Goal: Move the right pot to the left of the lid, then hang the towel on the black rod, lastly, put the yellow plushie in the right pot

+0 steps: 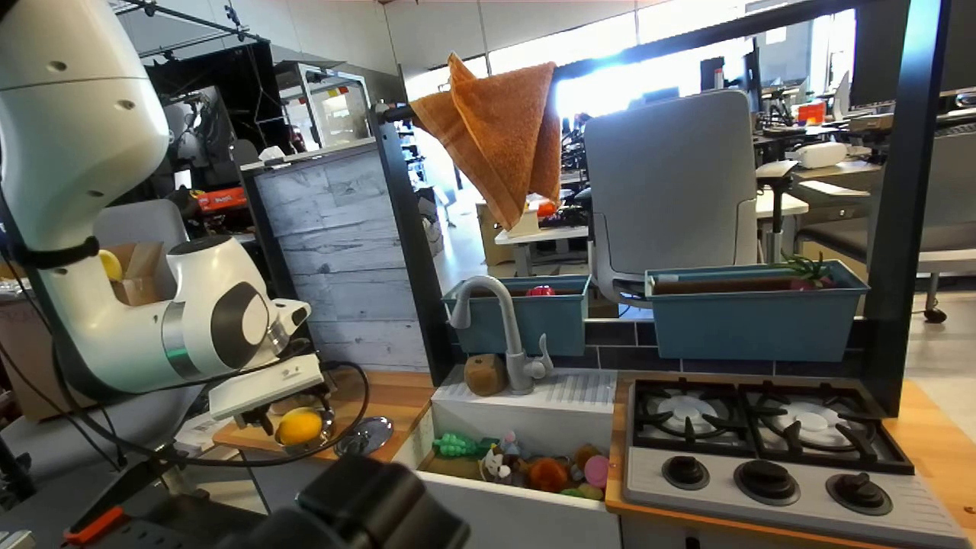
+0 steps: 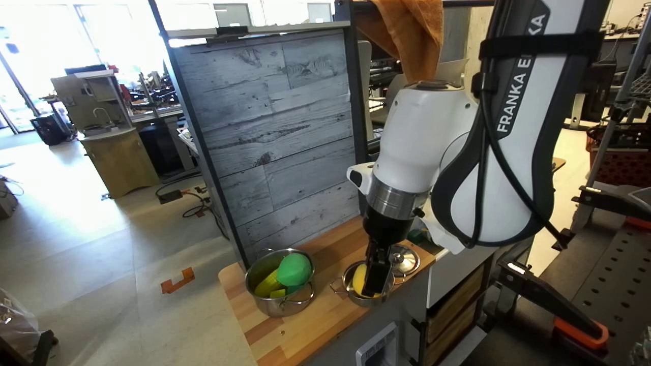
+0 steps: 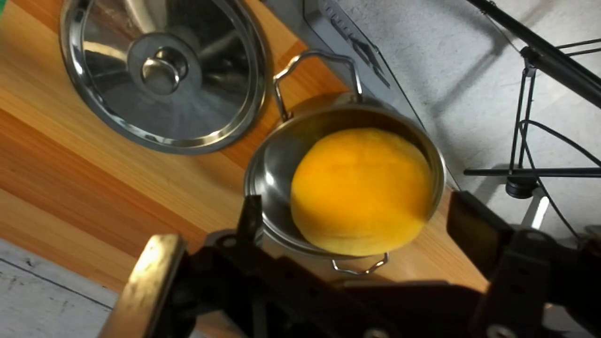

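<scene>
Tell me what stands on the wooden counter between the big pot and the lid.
In an exterior view, the smaller pot, with the yellow plushie in it, stands between the big pot and the lid.

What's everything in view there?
Small round steel pot: 1, silver, wooden counter
Round plushie: 1, yellow, inside it
Round steel lid: 1, silver, beside small pot
Large round steel pot: 1, silver, counter, holding green and yellow items
Rectangular sink: 1, white, beside counter, holding toys
Curved faucet: 1, grey, behind sink
Flat stove: 1, grey, beside sink
Rectangular planters: 2, blue, at back
Straight metal rod: 1, black, above sink
Cloth towel: 1, orange, over rod
Office furniture: many, mixed, background
Robot arm: 1, white, over counter
Gripper: 1, black, at small pot
</scene>
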